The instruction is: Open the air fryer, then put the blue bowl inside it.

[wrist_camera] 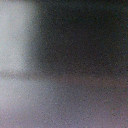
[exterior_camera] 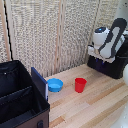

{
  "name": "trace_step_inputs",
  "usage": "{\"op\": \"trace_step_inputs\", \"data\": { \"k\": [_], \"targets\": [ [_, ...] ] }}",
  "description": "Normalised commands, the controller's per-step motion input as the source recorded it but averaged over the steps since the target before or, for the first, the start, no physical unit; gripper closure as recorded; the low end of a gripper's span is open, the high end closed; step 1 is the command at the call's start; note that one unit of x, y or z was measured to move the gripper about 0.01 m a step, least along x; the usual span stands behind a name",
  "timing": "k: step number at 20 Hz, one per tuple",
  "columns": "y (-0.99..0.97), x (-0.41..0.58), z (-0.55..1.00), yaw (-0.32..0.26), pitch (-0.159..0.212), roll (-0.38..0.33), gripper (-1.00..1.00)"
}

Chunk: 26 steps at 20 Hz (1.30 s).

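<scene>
The blue bowl [exterior_camera: 55, 85] sits on the wooden surface [exterior_camera: 95, 107], looking empty, just beside the black fabric case [exterior_camera: 20, 97] and near the red cup [exterior_camera: 80, 84]. The air fryer [exterior_camera: 111, 64] stands well apart at the exterior view's right, under the arm [exterior_camera: 109, 40]. The tool's fingers are hidden; their state cannot be told. The wrist view is blurred.

table [exterior_camera: 95, 107]: pale wood planks | blue bowl [exterior_camera: 55, 85]: smooth plastic | case [exterior_camera: 17, 95]: black matt fabric
</scene>
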Motion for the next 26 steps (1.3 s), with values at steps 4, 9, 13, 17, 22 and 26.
{"op": "trace_step_inputs", "data": {
  "k": [4,9,13,17,22,26],
  "targets": [
    [0.58,-0.12,0.27,-0.165,-0.04,0.095,1.0],
    [0.64,-0.155,0.32,-0.065,-0.004,0.189,1.0],
    [0.55,0.0,0.28,-0.062,0.05,0.271,1.0],
    [0.54,0.0,0.27,-0.073,0.049,0.275,1.0],
    [0.66,-0.025,0.22,-0.043,0.051,0.221,1.0],
    [1.0,-0.179,-0.12,0.0,-0.109,0.006,1.0]
  ]
}}
